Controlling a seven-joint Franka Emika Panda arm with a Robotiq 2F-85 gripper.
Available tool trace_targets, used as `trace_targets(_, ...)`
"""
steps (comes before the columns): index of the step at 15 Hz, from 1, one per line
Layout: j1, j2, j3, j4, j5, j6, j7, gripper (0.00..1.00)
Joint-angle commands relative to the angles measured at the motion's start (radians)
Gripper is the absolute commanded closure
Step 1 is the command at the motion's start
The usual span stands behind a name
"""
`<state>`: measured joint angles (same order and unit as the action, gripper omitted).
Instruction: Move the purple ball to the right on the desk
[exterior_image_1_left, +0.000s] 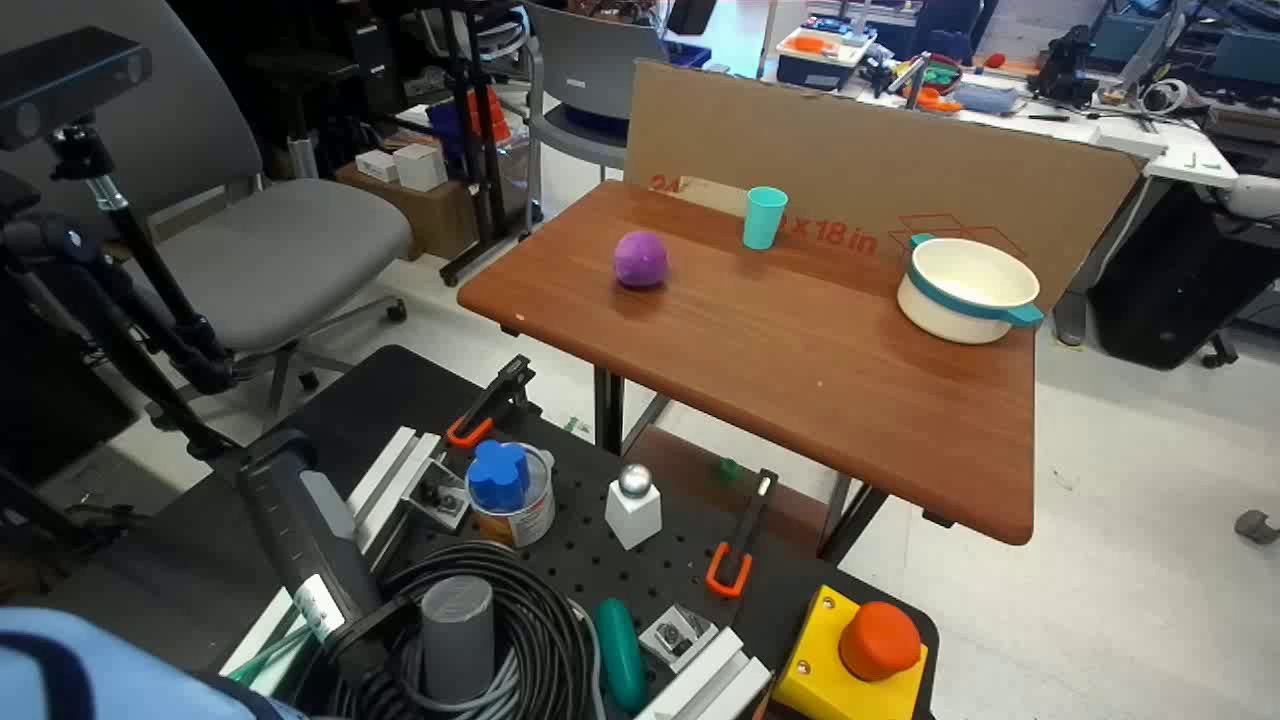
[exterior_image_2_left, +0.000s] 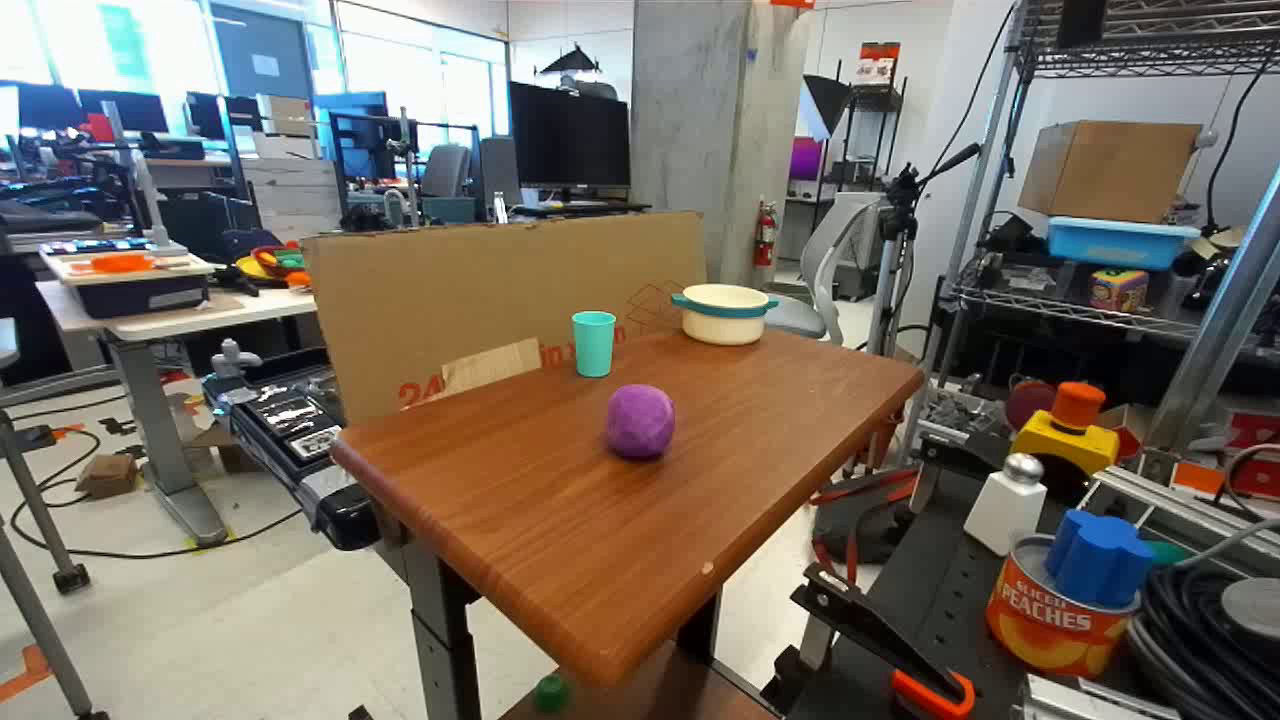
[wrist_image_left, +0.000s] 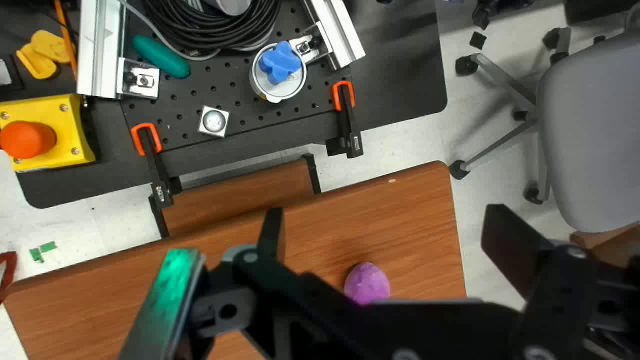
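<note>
Holding pincer (wrist_image_left: 384, 220) spread wide in wrist view; seeing ball (exterior_image_1_left: 641, 260) on counter (exterior_image_1_left: 790, 340) in both exterior views, near cup (exterior_image_1_left: 765, 218), well apart from bowl (exterior_image_1_left: 968, 292).

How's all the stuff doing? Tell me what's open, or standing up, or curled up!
Jaws: wide open, gripping nothing.
Purple ball: resting on the desk, not gripped.
Teal cup: upright; can't tell what's inside.
White bowl: upright, uncovered, nothing visible inside.
Cardboard panel: standing along the desk's back edge.
Peach can: upright, blue piece on top.
Black cable: coiled.
Orange button: can't tell if pressed.
</note>
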<state>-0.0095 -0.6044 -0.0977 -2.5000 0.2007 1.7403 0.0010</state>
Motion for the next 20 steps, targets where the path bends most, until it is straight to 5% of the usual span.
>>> trace_targets(1,-0.016,0.001,0.013,0.002,0.006,-0.003,-0.007,0.00)
trace_targets(10,-0.016,0.001,0.013,0.002,0.006,-0.003,-0.007,0.00)
trace_targets(20,0.043,0.349,0.195,-0.013,-0.034,0.426,0.149,0.00)
